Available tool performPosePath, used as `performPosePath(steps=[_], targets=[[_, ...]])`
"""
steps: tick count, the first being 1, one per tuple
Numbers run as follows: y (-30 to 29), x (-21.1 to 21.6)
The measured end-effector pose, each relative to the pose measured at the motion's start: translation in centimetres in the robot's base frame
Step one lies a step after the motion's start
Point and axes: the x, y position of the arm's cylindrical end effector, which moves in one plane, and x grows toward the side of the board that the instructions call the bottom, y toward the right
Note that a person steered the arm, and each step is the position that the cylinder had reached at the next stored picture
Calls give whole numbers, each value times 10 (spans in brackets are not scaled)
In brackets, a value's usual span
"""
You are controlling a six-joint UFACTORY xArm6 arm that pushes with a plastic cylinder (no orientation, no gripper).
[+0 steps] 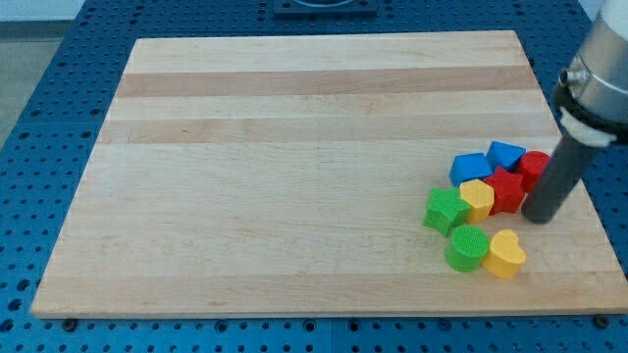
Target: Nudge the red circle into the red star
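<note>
Crowding red star (506,189): yellow block (478,198), two blue blocks (472,167); red circle (535,167) touching, half-hidden behind rod; tip (539,218) beside star; no jaws.

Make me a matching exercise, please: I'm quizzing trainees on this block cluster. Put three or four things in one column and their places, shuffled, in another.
Things:
1. green star
2. yellow heart
3. red circle
4. my tip

Places:
A. partly hidden behind the rod, at the cluster's right
B. leftmost in the cluster
C. just right of the red star
D. nearest the view's bottom, beside the green circle

Pairs: 1-B, 2-D, 3-A, 4-C
</note>
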Motion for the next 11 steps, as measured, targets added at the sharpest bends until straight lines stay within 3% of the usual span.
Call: performPosePath(steps=[1, 2, 3, 5, 6, 8, 9, 10, 11], targets=[[-3, 38], [29, 40], [50, 0], [36, -115], [26, -132], [31, -22], [14, -26], [10, -68], [10, -80]])
